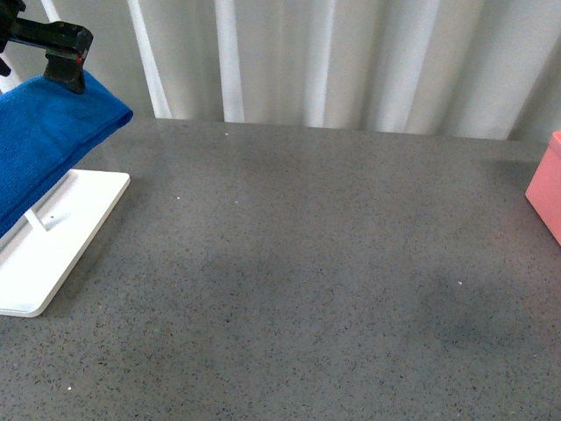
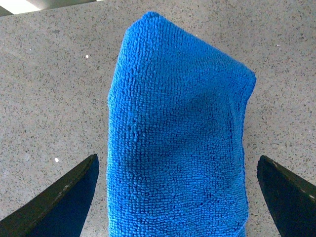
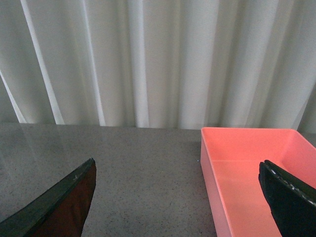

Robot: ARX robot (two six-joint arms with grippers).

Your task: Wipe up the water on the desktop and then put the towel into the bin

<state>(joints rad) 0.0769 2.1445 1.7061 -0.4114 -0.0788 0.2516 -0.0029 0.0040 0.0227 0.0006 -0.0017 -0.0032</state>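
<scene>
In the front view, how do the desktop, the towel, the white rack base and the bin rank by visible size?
1. desktop, by far.
2. towel and white rack base: about alike, no ranking.
3. bin, only a corner showing.

Left gripper (image 2: 177, 197) and right gripper (image 3: 177, 197) are black (wedge-shaped fingers (image 2: 54, 202)).

Your left pincer (image 1: 66, 61) sits high at the far left of the front view, black, its tip pointing downward. From the wrist, its two dark fingers (image 2: 59, 197) stand spread wide apart. Your right pincer (image 3: 177, 165) faces forward, roughly level over the worktop (image 3: 148, 177), its fingers (image 3: 289, 197) equally wide apart.
</scene>
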